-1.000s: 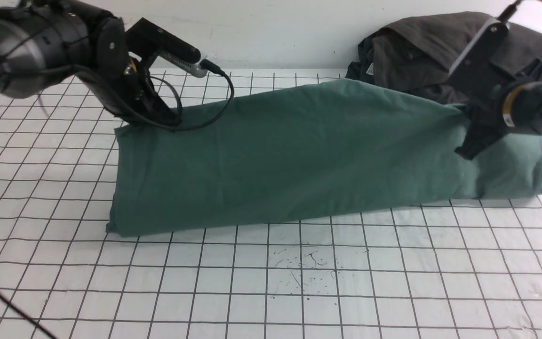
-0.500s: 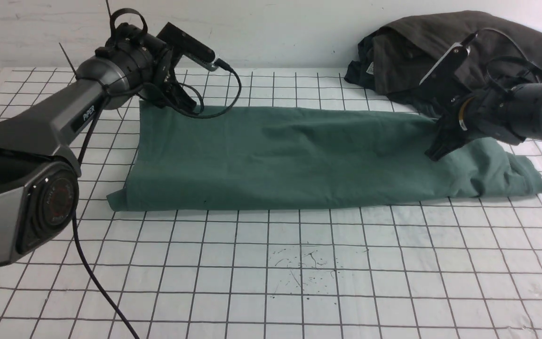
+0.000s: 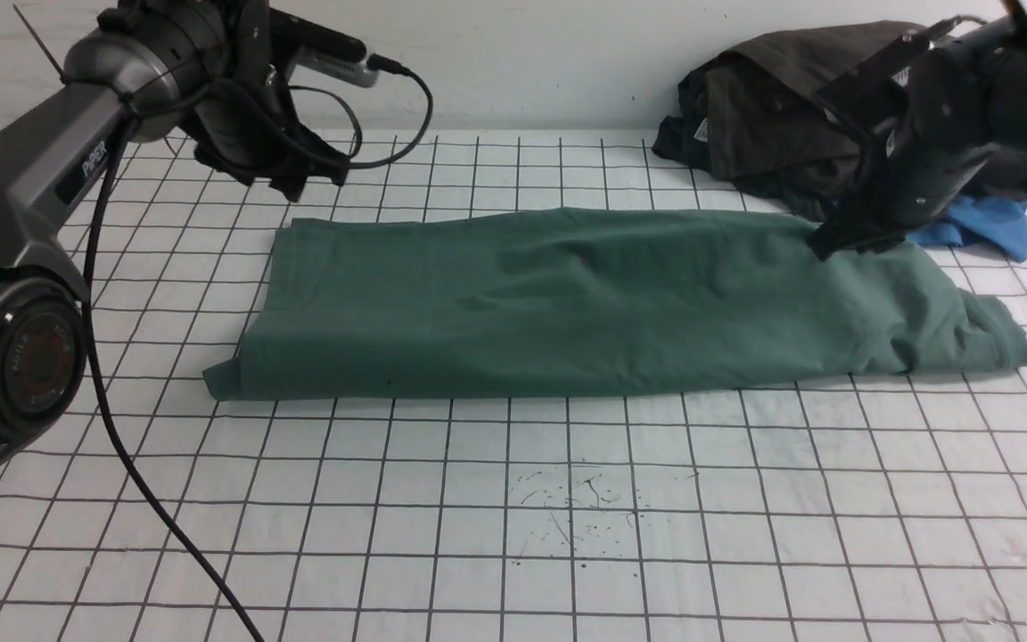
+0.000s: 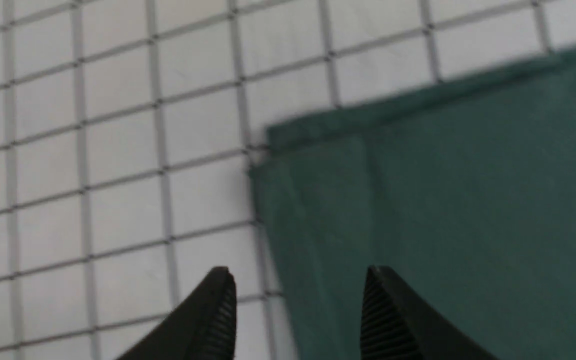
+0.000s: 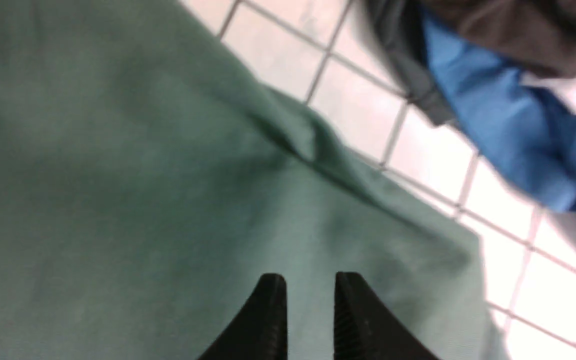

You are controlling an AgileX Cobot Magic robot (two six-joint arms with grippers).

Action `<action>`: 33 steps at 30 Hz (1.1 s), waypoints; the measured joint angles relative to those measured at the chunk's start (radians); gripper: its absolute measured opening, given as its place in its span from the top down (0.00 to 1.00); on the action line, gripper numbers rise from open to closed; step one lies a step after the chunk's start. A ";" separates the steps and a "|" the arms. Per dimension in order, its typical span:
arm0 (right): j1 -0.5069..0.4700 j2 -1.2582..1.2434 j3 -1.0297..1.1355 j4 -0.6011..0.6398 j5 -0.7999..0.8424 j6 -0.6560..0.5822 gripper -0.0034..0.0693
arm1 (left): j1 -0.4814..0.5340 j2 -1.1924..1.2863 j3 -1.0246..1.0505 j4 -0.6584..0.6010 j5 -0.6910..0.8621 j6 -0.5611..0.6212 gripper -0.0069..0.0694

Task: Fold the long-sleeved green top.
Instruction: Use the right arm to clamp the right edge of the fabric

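The green long-sleeved top [image 3: 603, 303] lies flat on the gridded table as a long folded strip running left to right. My left gripper [image 3: 295, 185] hovers just beyond its far left corner, open and empty. In the left wrist view the left gripper [image 4: 298, 272] has its jaws wide apart over the top's [image 4: 468, 200] corner edge. My right gripper [image 3: 827, 245] hangs over the far right corner. In the right wrist view the right gripper [image 5: 310, 277] shows a narrow gap between the jaws, with nothing in it, above the cloth [image 5: 118, 175].
A dark grey-black garment [image 3: 772, 116] is heaped at the back right, with a bright blue garment [image 3: 977, 223] poking out beside it, close to the right gripper. The left arm's cable [image 3: 166, 535] trails across the near left of the table. The wall runs close behind.
Both grippers opened and let go of the top's raised far edge. The cloth dropped flat onto the table, and both arms shifted sideways.
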 joint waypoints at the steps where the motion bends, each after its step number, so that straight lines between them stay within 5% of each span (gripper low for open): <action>1: -0.032 0.023 0.000 0.080 -0.004 -0.051 0.82 | -0.002 0.001 0.007 -0.057 0.035 0.039 0.55; 7: -0.151 0.146 0.000 0.218 -0.124 -0.080 0.92 | -0.003 0.080 0.024 -0.202 0.141 0.142 0.75; 14: -0.209 0.109 -0.054 0.295 -0.080 0.106 0.93 | -0.004 0.128 0.028 -0.057 0.145 0.134 0.88; 17: -0.193 0.092 -0.089 0.392 -0.039 0.049 0.93 | -0.004 0.127 0.028 0.002 0.146 0.120 0.88; 24: -0.103 0.219 -0.126 0.798 -0.119 -0.352 0.93 | -0.004 0.096 0.020 -0.002 0.147 0.073 0.88; 28: -0.106 0.301 -0.192 0.862 -0.179 -0.338 0.93 | -0.004 0.090 0.020 -0.011 0.147 0.071 0.88; 33: -0.142 0.295 -0.342 0.777 -0.163 -0.179 0.93 | -0.004 0.066 0.020 -0.010 0.148 0.071 0.88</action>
